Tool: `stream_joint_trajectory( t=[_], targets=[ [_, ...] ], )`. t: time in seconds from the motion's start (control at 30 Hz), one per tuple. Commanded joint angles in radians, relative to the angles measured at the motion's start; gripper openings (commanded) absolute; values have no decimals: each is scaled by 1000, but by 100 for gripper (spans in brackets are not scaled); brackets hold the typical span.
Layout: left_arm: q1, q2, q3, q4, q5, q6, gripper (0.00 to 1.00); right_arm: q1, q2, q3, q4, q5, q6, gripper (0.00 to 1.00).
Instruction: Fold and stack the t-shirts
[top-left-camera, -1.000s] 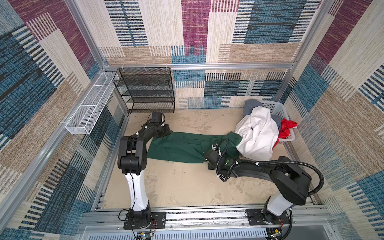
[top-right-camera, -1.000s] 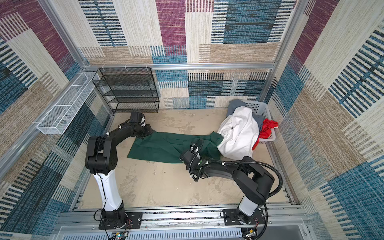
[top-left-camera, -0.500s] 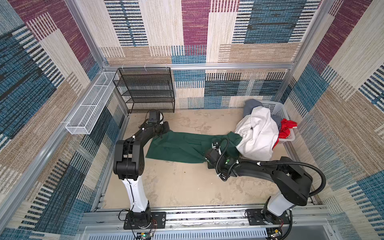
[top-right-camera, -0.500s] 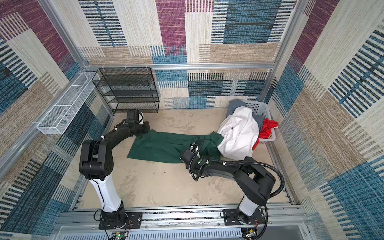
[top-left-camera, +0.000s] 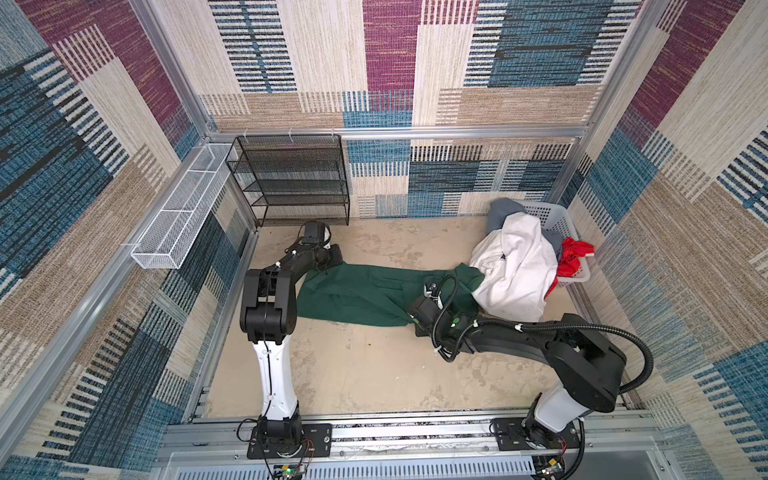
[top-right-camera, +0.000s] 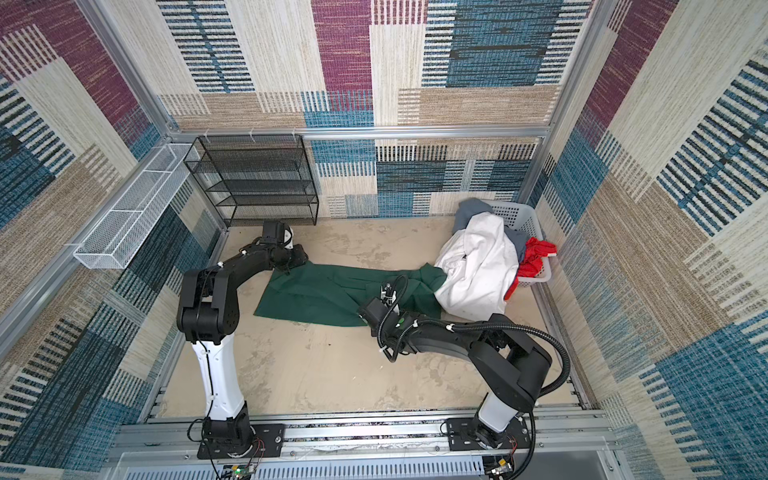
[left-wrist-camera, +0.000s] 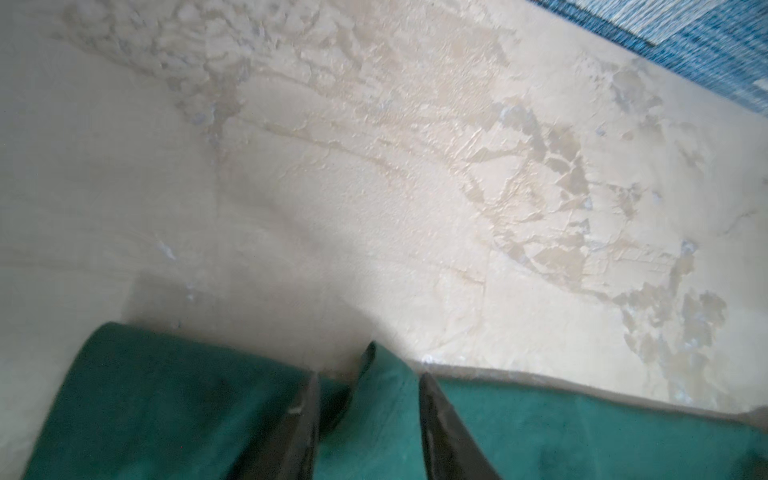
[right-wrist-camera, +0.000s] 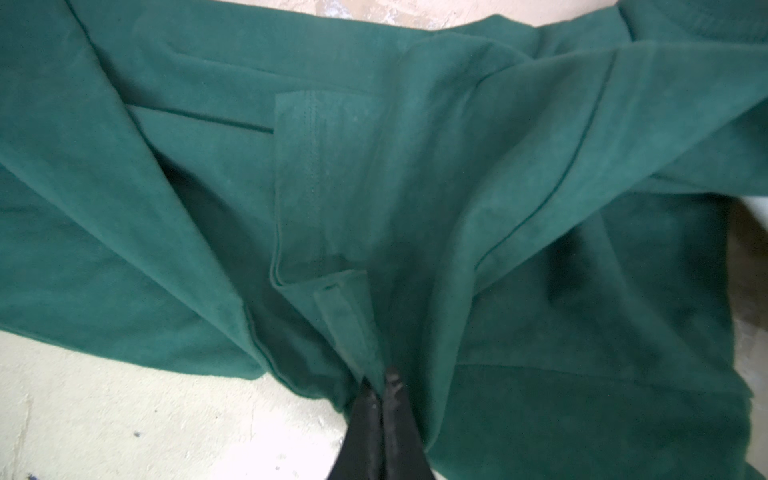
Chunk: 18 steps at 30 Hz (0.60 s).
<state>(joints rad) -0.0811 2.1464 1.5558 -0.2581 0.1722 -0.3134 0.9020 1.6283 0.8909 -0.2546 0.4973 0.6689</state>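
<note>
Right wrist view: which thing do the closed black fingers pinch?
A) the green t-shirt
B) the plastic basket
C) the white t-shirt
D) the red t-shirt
A: the right gripper is shut on a fold of the green t-shirt, and green cloth fills nearly the whole view.

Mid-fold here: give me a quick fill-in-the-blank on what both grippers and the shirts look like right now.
The right gripper is ___ on a fold of the green t-shirt.
The left gripper has its jaws ___ at that shirt's back-left corner.
A white t-shirt, a grey t-shirt and a ___ one fill the basket.
Missing words: shut; open; red.
</note>
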Motion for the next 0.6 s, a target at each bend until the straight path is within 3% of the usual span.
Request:
stream_joint_trajectory(
  t=[0.0, 0.13, 0.27, 0.33, 0.37, 0.57],
  targets=[
    [0, 16, 24, -27, 25, 22, 38, 2, 3, 8, 9, -3, 5, 0],
    [-5, 28, 27, -35, 23, 27, 31, 1, 2, 11, 10, 1, 3, 0],
    [-6, 20, 26, -38, 20, 33, 12, 0, 5, 23, -4, 14, 3, 0],
    [-6, 9, 23, -42, 13, 36, 9, 0, 4, 30, -13, 24, 1, 0],
    [-6, 2, 20, -42, 6, 37, 1, 0, 2, 34, -16, 29, 1, 0],
    [-6, -54, -3, -34, -26, 43, 0, 0, -7, 84, -83, 112, -18, 0]
  ],
)
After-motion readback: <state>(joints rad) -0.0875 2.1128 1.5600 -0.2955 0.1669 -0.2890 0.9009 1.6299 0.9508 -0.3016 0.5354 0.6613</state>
